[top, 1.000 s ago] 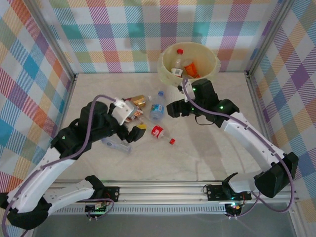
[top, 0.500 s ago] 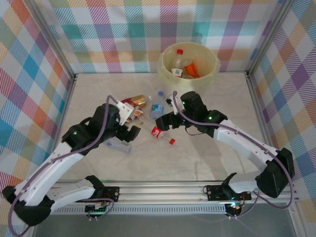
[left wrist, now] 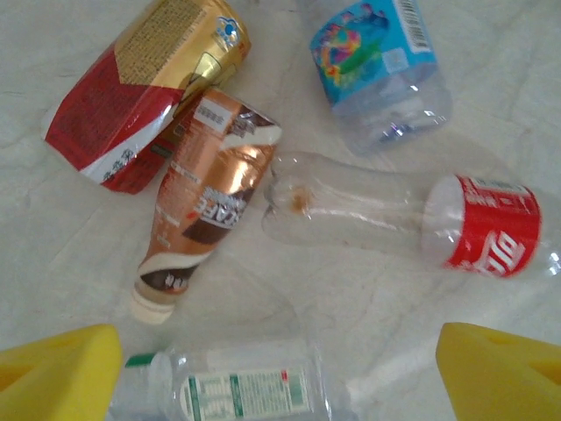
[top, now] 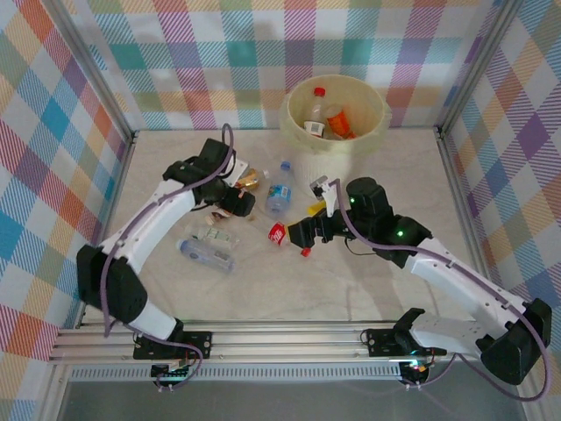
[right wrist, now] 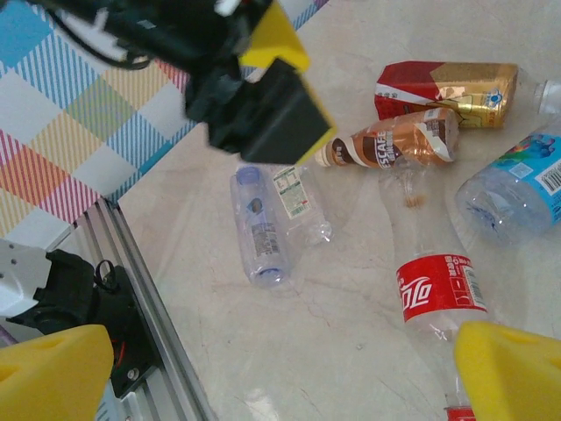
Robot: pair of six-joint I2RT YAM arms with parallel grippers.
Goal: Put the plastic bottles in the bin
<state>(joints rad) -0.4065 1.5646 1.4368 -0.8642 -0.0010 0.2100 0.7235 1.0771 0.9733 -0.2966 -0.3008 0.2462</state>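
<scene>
Bin [top: 302, 145]: round, pale cream plastic with a thick rim, standing at the far edge of the tabletop [top: 263, 294].
Bottles in bin [top: 320, 112]: they overlap, so the count cannot be made out.
Left jaws: wide apart and holding nothing. The yellow fingertips [left wrist: 57, 373] are cut off by the lower frame edge.
Right jaws: wide apart and empty. The yellow fingertips [right wrist: 513, 373] are cut off at the lower corners.
Red-labelled bottle [left wrist: 403, 215]: clear and smooth, lying on its side mid-tabletop. Its cap end is out of frame in the left wrist view.
Brown bottle [left wrist: 210, 202]: glossy coppery sleeve, dented, cream cap. It touches the red-labelled bottle's base.
Red-and-gold bottle [left wrist: 145, 88]: crushed flat, with a foil-like wrap.
Blue-labelled bottle [left wrist: 377, 61]: clear and ribbed, with the top cut off.
Green-capped bottle [left wrist: 237, 386]: clear with a white label, partly cropped.
Blue-capped bottle [right wrist: 254, 232]: clear. Whether it touches the green-capped bottle is hard to tell.
</scene>
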